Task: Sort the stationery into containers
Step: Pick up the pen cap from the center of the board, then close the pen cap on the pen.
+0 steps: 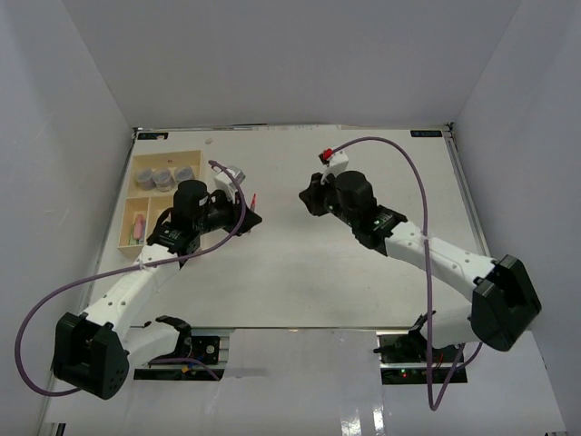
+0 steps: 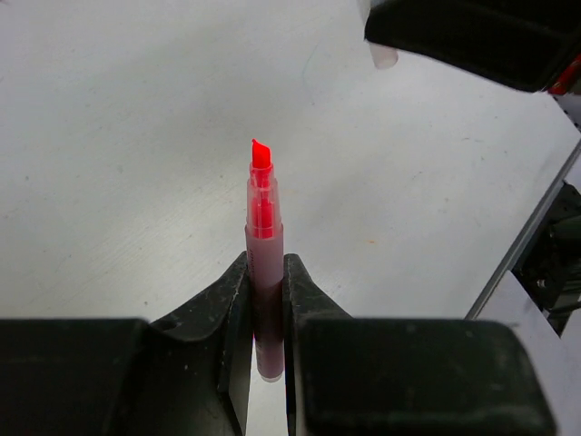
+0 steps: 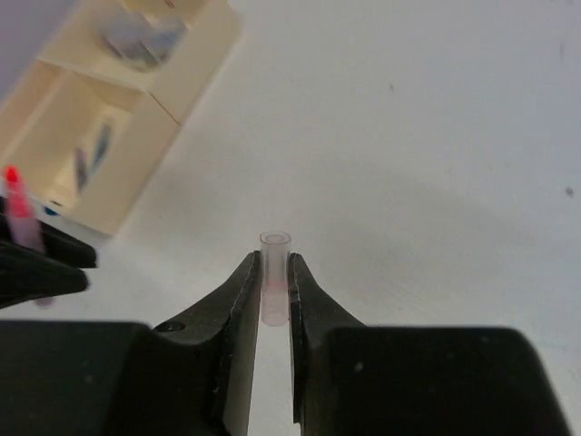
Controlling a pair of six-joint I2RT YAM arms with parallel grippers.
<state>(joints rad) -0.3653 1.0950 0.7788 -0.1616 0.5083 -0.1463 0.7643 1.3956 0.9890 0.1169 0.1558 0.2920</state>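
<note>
My left gripper [image 2: 265,272] is shut on a pink marker [image 2: 262,213] with a bare red tip, which points up and away from the jaws. From above, that gripper [image 1: 251,211] and marker [image 1: 256,199] hang over the table just right of the tray. My right gripper [image 3: 274,265] is shut on a small clear cap [image 3: 275,243], its open end facing outward. In the top view the right gripper [image 1: 306,196] faces the left one across a short gap. The cream tray [image 1: 124,211] holds grey pots [image 1: 163,178] in its long section and a pink pen [image 1: 139,227] in a smaller one.
The right arm's black body [image 2: 472,36] shows at the top right of the left wrist view. The tray [image 3: 195,86] and the left gripper with its marker [image 3: 18,211] lie to the left in the right wrist view. White walls surround the table.
</note>
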